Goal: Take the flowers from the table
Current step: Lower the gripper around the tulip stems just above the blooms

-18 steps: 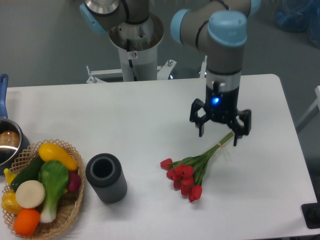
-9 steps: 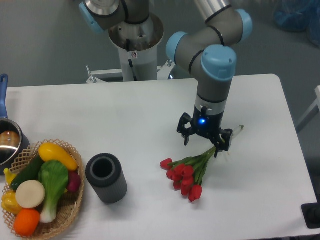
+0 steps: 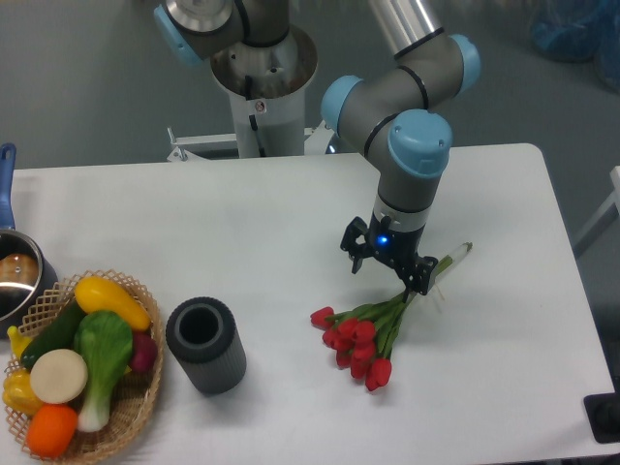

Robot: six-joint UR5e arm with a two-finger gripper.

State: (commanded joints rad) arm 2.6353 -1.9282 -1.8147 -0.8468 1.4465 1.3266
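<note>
Your gripper (image 3: 390,268) has dropped lower and shifted left since the earlier frame, its fingers spread apart over the stems. From your left: a basket (image 3: 136,402) of vegetables, a dark cylinder (image 3: 204,344), then the flowers (image 3: 363,336) lying flat on the white surface (image 3: 242,232), buds pointing down-left.

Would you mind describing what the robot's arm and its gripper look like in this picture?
The arm is built of grey, metallic cylindrical links with rounded light-blue caps at the joints. A second blue-capped joint sits near the silver base column. The gripper is black, with two short angular fingers spreading from a dark wrist section, and a small blue light glows on its body. A black cable hangs down the front of the base column; no readable markings are visible.
</note>
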